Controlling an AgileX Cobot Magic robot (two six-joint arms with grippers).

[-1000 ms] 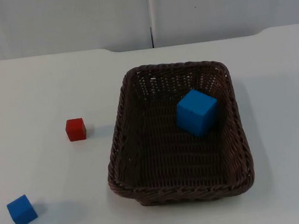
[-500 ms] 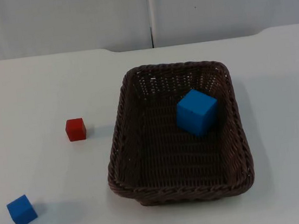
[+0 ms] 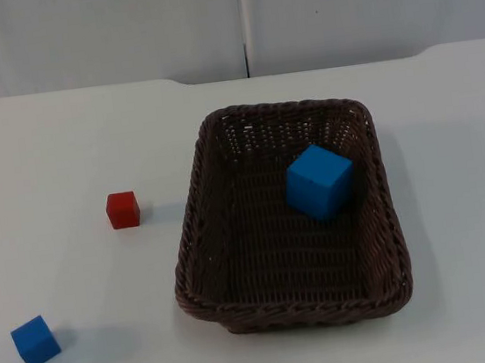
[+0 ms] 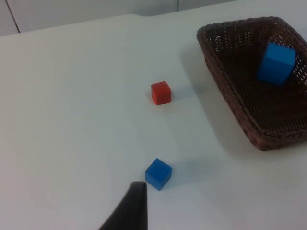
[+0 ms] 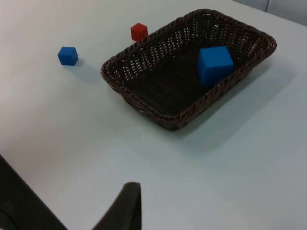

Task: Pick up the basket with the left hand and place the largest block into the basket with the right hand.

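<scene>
Top view: large blue block [image 3: 319,181] sits in basket [image 3: 196,249]; hands' grip state perhaps unknowable.

One dark wicker basket [image 3: 227,272], three blocks: one large blue block [image 3: 318,181] inside the basket, one small red block [image 3: 123,209] and one small blue block [image 3: 36,341] left of the basket.
</scene>
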